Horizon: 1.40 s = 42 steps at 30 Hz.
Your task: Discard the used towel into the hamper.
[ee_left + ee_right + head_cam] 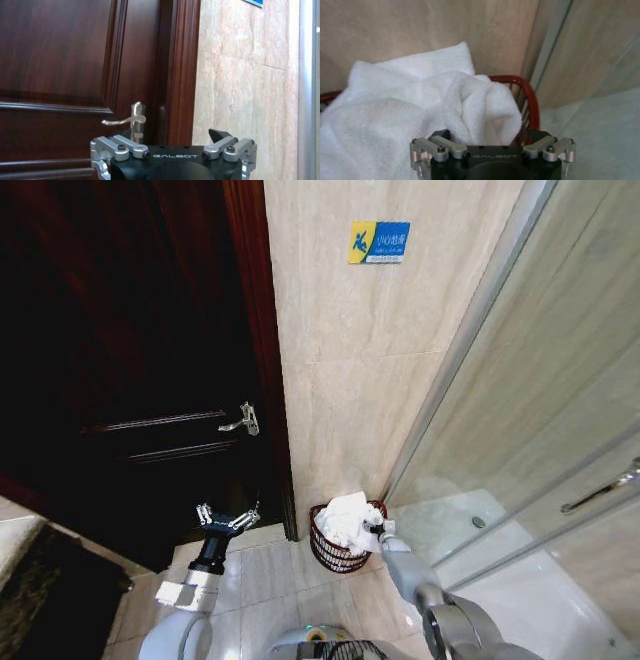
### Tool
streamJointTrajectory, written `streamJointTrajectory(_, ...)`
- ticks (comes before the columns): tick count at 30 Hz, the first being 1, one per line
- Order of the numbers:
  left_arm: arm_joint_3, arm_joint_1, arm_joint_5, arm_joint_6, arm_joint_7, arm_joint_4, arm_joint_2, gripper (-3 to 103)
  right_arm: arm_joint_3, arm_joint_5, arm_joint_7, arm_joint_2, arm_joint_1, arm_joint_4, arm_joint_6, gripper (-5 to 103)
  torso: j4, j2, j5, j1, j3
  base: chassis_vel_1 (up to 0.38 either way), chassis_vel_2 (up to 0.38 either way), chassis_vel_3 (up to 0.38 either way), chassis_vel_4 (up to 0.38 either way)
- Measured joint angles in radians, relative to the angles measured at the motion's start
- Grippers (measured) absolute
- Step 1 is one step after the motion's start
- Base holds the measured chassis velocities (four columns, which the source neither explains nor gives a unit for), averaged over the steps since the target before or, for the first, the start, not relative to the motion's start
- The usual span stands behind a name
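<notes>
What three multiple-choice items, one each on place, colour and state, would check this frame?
1. Where is the towel?
A. heaped in the hamper
B. on the door handle
C. on the shower floor

2. What colour is the towel?
A. blue
B. white
C. brown

3. How is the left tool?
A. shut on the towel
B. inside the hamper
C. open, holding nothing, before the door

Answers: 1 A, the towel bulges over the hamper's rim, with the right tool at it; 2 B, it is white in the head and right wrist views; 3 C, its fingers are spread with nothing between them.
</notes>
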Motion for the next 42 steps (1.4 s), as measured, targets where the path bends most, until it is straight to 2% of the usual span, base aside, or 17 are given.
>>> streamJointTrajectory(3,0.0,0.0,0.0,0.0,0.0,0.0,0.0,100,-0.004,0.013,-0.052,-0.004,-0.049,0.102,-0.001,100,0.0001,0.0,0.0002,0.0,0.0,0.0,0.0,0.0,0.0)
streamJointTrajectory(4,0.0,0.0,0.0,0.0,0.0,0.0,0.0,100,-0.004,0.013,-0.052,-0.004,-0.049,0.102,-0.001,100,0.0001,0.0,0.0002,0.0,0.0,0.0,0.0,0.0,0.0)
streamJointTrajectory(7,0.0,0.0,0.0,0.0,0.0,0.0,0.0,100,-0.015,0.022,-0.072,-0.012,-0.141,0.29,-0.026,100,0.0,0.0,0.0001,0.0,0.0,0.0,0.0,0.0,0.0)
streamJointTrajectory(8,0.0,0.0,0.0,0.0,0.0,0.0,0.0,100,-0.015,0.022,-0.072,-0.012,-0.141,0.29,-0.026,100,0.0,0.0,0.0001,0.0,0.0,0.0,0.0,0.0,0.0)
streamJointTrajectory(12,0.0,0.0,0.0,0.0,0.0,0.0,0.0,100,-0.037,0.071,-0.112,-0.04,-0.283,0.542,-0.101,100,-0.0002,0.0,0.0,0.0,0.0,0.0,0.0,0.0,0.0)
streamJointTrajectory(14,0.0,0.0,0.0,0.0,0.0,0.0,0.0,100,-0.037,0.075,-0.119,-0.046,-0.316,0.594,-0.099,100,-0.0003,0.0,-0.0002,0.0,0.0,0.0,0.0,0.0,0.0)
streamJointTrajectory(18,0.0,0.0,0.0,0.0,0.0,0.0,0.0,100,-0.031,0.081,-0.118,-0.052,-0.373,0.684,-0.061,100,0.0001,0.0,0.0002,0.0,0.0,0.0,0.0,0.0,0.0)
streamJointTrajectory(21,0.0,0.0,0.0,0.0,0.0,0.0,0.0,100,-0.02,0.145,-0.113,-0.067,-0.475,0.865,-0.024,100,0.0001,0.0,0.0,0.0,0.0,0.0,0.0,0.0,0.0)
streamJointTrajectory(22,0.0,0.0,0.0,0.0,0.0,0.0,0.0,100,-0.02,0.145,-0.113,-0.067,-0.475,0.865,-0.024,100,0.0001,0.0,0.0,0.0,0.0,0.0,0.0,0.0,0.0)
streamJointTrajectory(24,0.0,0.0,0.0,0.0,0.0,0.0,0.0,100,-0.006,0.198,-0.106,-0.074,-0.553,1.007,-0.042,100,0.0,0.0,0.0,0.0,0.0,0.0,0.0,0.0,0.0)
streamJointTrajectory(25,0.0,0.0,0.0,0.0,0.0,0.0,0.0,100,-0.006,0.198,-0.106,-0.074,-0.553,1.007,-0.042,100,0.0,0.0,0.0,0.0,0.0,0.0,0.0,0.0,0.0)
streamJointTrajectory(28,0.0,0.0,0.0,0.0,0.0,0.0,0.0,100,0.021,0.253,-0.087,-0.075,-0.68,1.235,-0.062,100,-0.0003,0.0,-0.0001,0.0,0.0,0.0,0.0,0.0,0.0)
streamJointTrajectory(32,0.0,0.0,0.0,0.0,0.0,0.0,0.0,100,0.03,0.289,-0.079,-0.075,-0.747,1.357,-0.067,100,-0.0001,0.0,-0.0002,0.0,0.0,0.0,0.0,0.0,0.0)
streamJointTrajectory(35,0.0,0.0,0.0,0.0,0.0,0.0,0.0,100,0.042,0.317,-0.075,-0.065,-0.833,1.535,-0.074,100,0.0,0.0,0.0001,0.0,0.0,0.0,0.0,0.0,0.0)
streamJointTrajectory(42,0.0,0.0,0.0,0.0,0.0,0.0,0.0,100,0.057,0.364,-0.062,-0.061,-0.953,1.747,-0.082,100,0.0,0.0,-0.0001,0.0,0.0,0.0,0.0,0.0,0.0)
